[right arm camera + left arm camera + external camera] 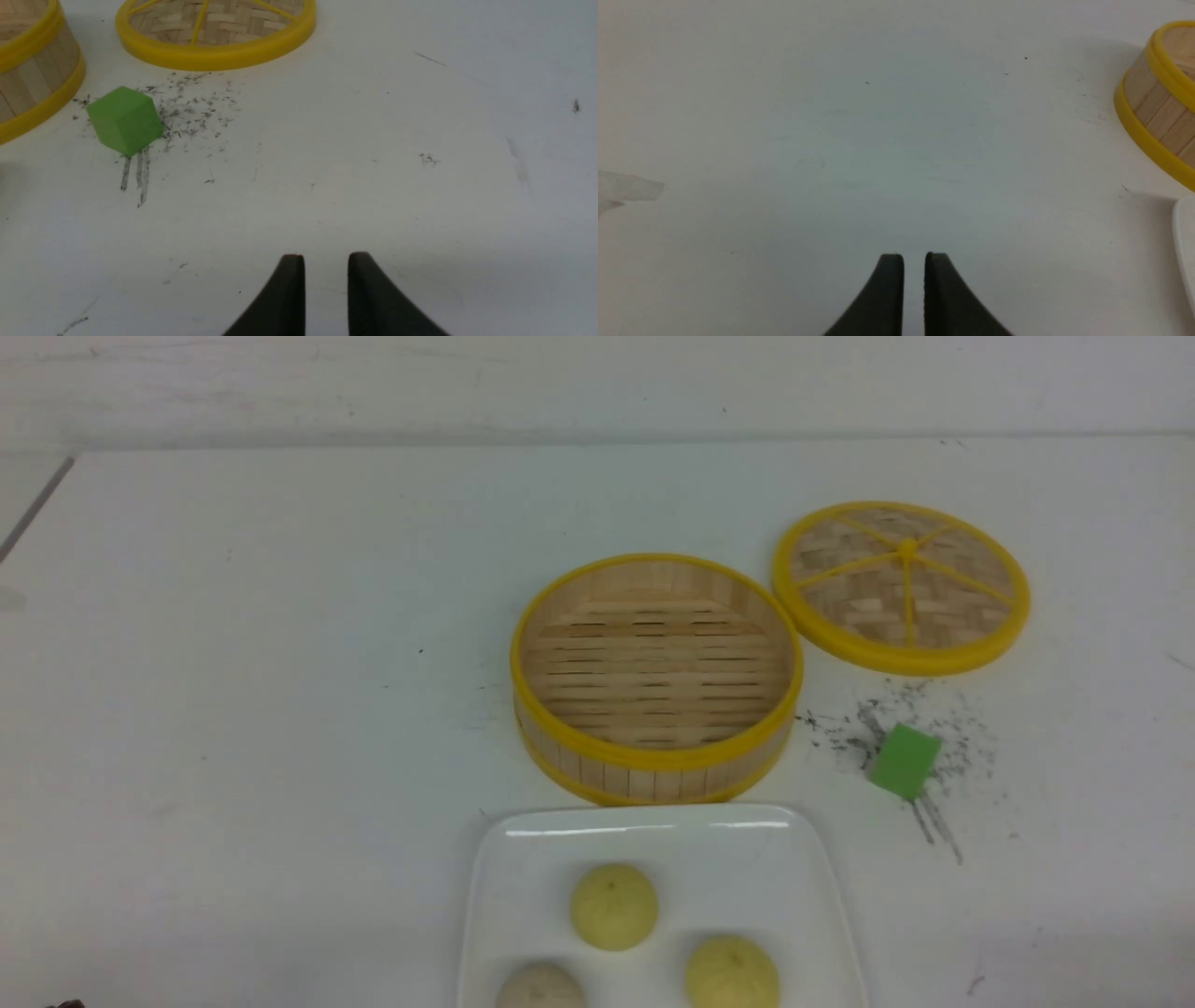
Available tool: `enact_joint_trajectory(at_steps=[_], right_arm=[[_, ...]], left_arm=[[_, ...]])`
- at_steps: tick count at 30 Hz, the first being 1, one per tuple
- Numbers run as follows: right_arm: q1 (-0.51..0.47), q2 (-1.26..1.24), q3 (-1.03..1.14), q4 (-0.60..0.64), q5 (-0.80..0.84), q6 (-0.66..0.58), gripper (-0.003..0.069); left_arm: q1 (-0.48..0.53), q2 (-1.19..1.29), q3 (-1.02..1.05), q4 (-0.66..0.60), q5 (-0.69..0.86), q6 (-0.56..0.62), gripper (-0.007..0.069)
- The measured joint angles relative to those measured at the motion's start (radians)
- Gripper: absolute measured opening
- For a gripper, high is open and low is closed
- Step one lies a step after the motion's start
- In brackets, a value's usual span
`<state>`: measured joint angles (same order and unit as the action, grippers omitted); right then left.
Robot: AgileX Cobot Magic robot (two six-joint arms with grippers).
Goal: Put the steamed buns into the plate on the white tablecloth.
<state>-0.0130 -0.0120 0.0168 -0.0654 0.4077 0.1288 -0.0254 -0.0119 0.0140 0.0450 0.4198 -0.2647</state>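
Front view shows the plate (495, 887) on the white tablecloth (233, 709), with three steamed buns on it: a pale yellow bun (613, 906) near the middle, a second yellow bun (733, 973) and a greyish bun (540, 987) at the near edge, all apart from one another. Just beyond the plate an empty bamboo steamer (656, 677) is seen, and its woven lid (902, 586) is laid flat beside it. A green block (904, 761) is found among dark scuff marks near the lid.

No end effector is seen in the front view. In the left wrist view the left end effector (914, 261) is shown above bare cloth, its two black fingers (889, 289) parted by a narrow slit with nothing between them. The steamer wall (1157, 107) and a corner of the plate (1185, 242) are seen well off to one side of it, ahead of the fingertips.

In the right wrist view the right end effector (326, 261) is likewise held over bare cloth, its fingers (369, 294) set somewhat wider apart and gripping nothing. The green block (125, 119), the lid (215, 32) and the steamer (32, 70) lie ahead of it and to one side, well apart from the fingertips.
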Motion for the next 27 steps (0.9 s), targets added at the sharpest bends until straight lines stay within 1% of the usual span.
enact_joint_trajectory(at_steps=[15, 18, 21, 27], right_arm=[[0.0, 0.0, 0.0, 0.0, 0.0, 0.0, 0.0185], [0.0, 0.0, 0.0, 0.0, 0.0, 0.0, 0.0188], [0.0, 0.0, 0.0, 0.0, 0.0, 0.0, 0.019], [0.0, 0.0, 0.0, -0.001, 0.0, 0.0, 0.0198]], left_arm=[[0.001, 0.0, 0.0, 0.001, 0.0, 0.0, 0.0113], [0.015, 0.0, 0.001, 0.001, 0.0, 0.0, 0.0118], [0.054, 0.0, 0.001, 0.001, 0.0, -0.001, 0.0122], [0.06, 0.0, 0.001, 0.001, 0.0, -0.002, 0.0127]])
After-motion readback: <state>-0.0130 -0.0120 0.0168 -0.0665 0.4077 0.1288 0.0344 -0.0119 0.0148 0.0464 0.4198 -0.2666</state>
